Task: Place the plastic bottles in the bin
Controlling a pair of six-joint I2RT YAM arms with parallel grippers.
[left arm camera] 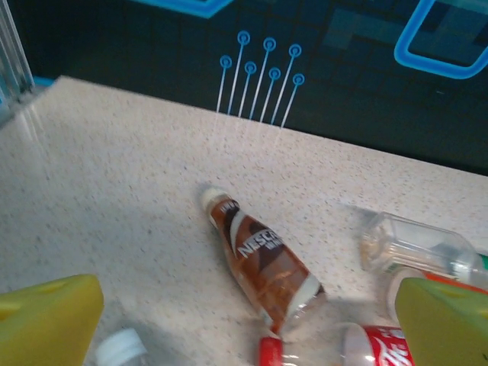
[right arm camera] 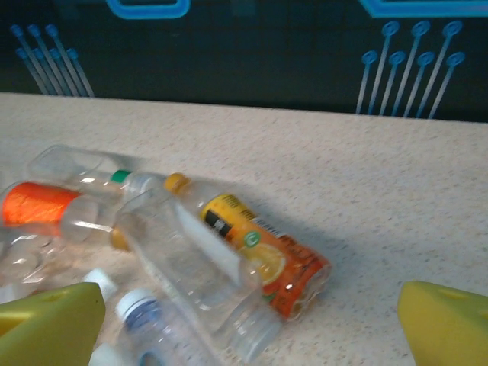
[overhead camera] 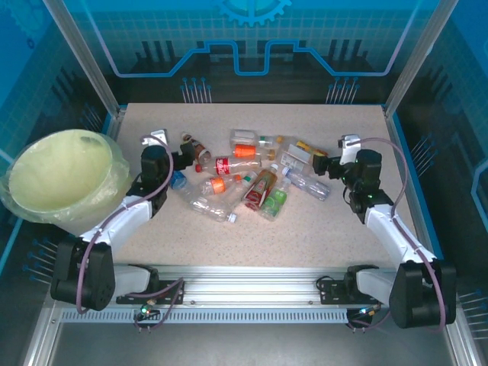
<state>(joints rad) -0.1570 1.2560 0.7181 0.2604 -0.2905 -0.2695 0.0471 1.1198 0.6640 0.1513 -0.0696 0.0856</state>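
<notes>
Plastic bottles [overhead camera: 252,179]: about a dozen, small, clear, all on their sides in a loose heap mid-table [overhead camera: 320,229], a bit toward 12 o'clock. Labels and caps are red, orange, green, blue and white; some bottles are crumpled.

Bin [overhead camera: 61,175]: wide round pale yellow-green bucket with a translucent bag over the rim, at 9 o'clock past the table edge.

Left gripper [overhead camera: 185,155]: at the heap's 9 o'clock, jaws spread wide, holding nothing. The left wrist view shows a brown Nescafe bottle [left arm camera: 259,259], white cap toward 11 o'clock, and a red-label cola bottle [left arm camera: 366,347] at its 5 o'clock.

Right gripper [overhead camera: 324,164]: at the heap's 3 o'clock, jaws wide, empty. The right wrist view shows an orange juice bottle [right arm camera: 252,248] with a yellow cap, and a bare clear bottle [right arm camera: 191,274] lying across it.
</notes>
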